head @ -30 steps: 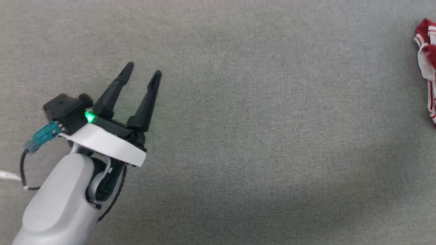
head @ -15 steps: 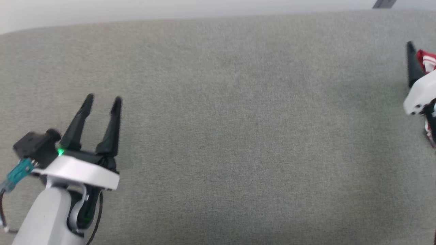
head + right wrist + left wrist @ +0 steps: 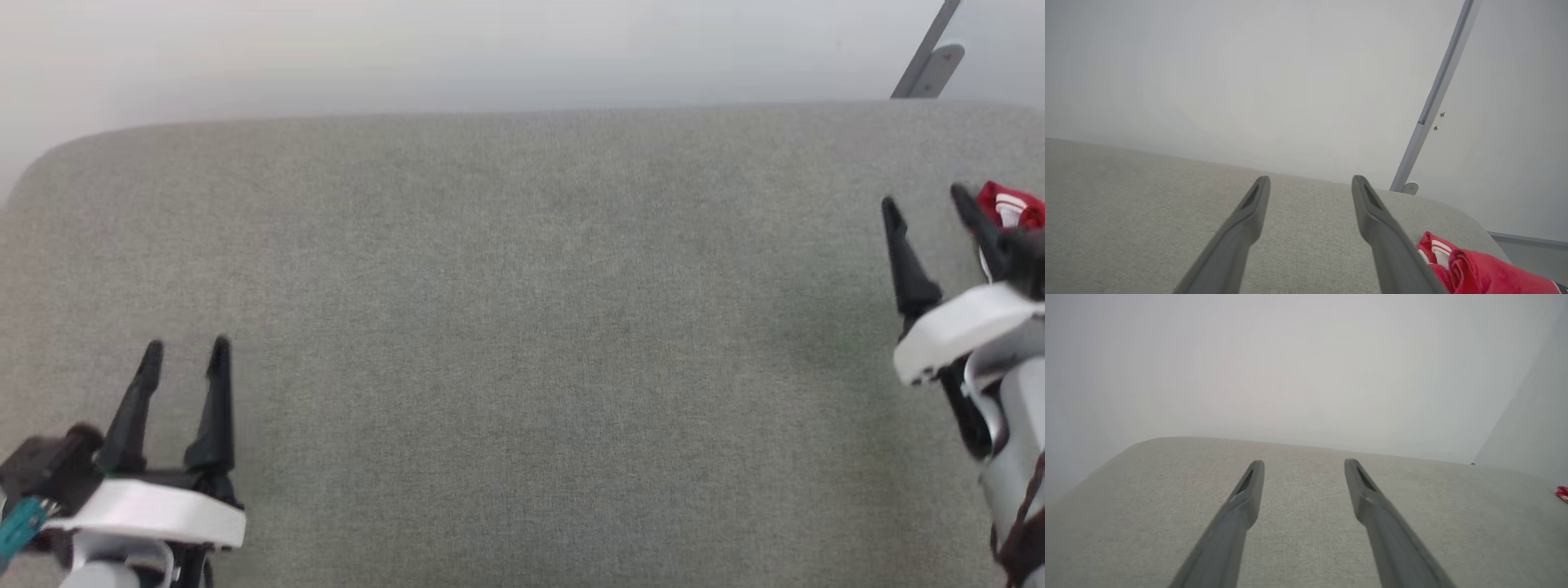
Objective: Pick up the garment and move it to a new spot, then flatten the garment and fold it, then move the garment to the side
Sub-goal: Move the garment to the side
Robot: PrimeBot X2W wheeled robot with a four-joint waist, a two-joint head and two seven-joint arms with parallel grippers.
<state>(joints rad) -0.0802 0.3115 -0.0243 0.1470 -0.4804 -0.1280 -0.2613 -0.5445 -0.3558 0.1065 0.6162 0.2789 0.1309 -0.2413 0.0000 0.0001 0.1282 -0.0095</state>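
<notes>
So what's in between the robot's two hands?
Only bare grey fabric lies between the left gripper and the right gripper; the head view shows it.

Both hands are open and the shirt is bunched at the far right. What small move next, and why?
Probably keep drawing the right hand back toward the robot, away from the set-aside, crumpled red-and-white fabric garment: it lies just outside that open, empty hand, near the right edge of the grey cushioned surface.

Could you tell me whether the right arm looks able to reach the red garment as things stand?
Probably yes. The right gripper is open, and the garment lies bunched on the grey surface just to its right, with nothing between them; a small swing right should do.
</notes>
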